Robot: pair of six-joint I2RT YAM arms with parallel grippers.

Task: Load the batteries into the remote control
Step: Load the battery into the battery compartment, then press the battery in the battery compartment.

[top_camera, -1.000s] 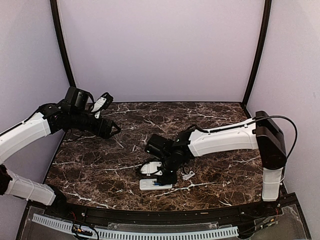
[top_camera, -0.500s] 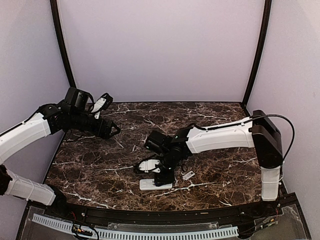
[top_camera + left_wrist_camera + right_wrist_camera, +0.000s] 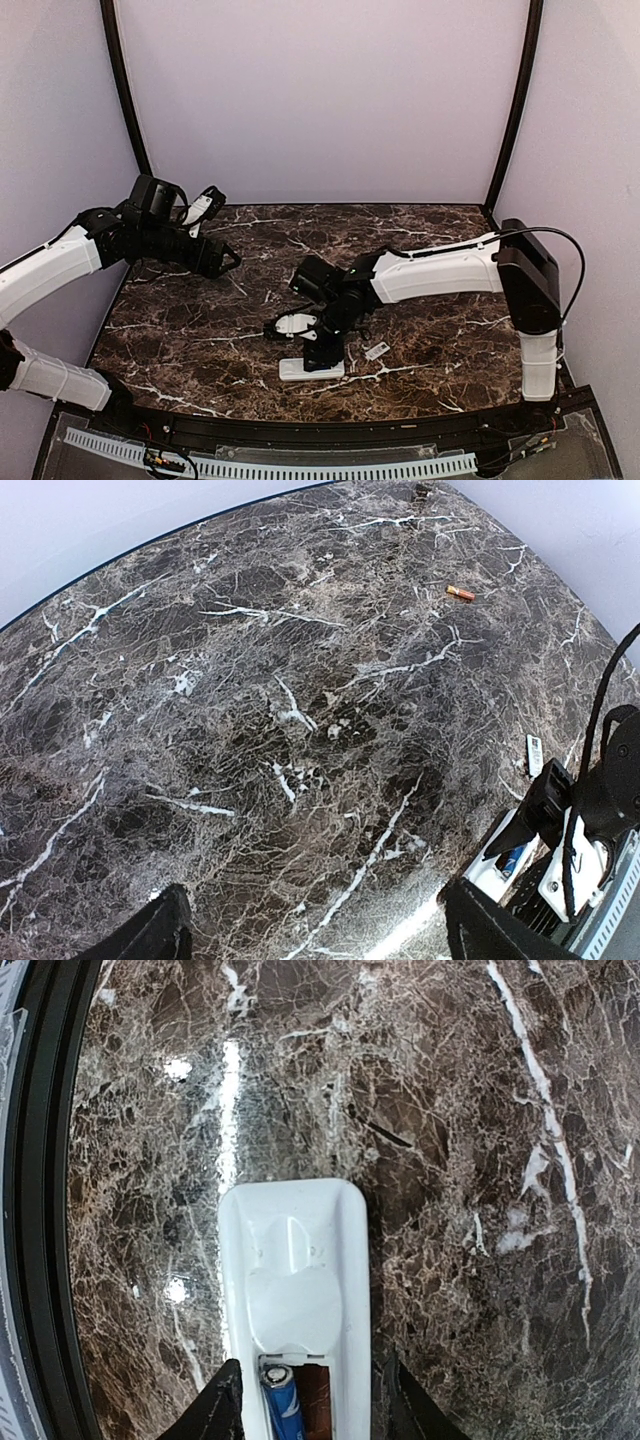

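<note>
The left tool (image 3: pixel 228 260) hangs spread wide above the dark marbled tabletop (image 3: pixel 200 340), where an orange-red cylindrical battery (image 3: pixel 460 593) lies loose. Further right, near the front edge, the slim white plastic remote control (image 3: pixel 295 1260) lies back-up with a blue-wrapped cell (image 3: pixel 280 1405) in its open compartment. The right tool (image 3: pixel 308 1390) stands spread astride it.
</note>
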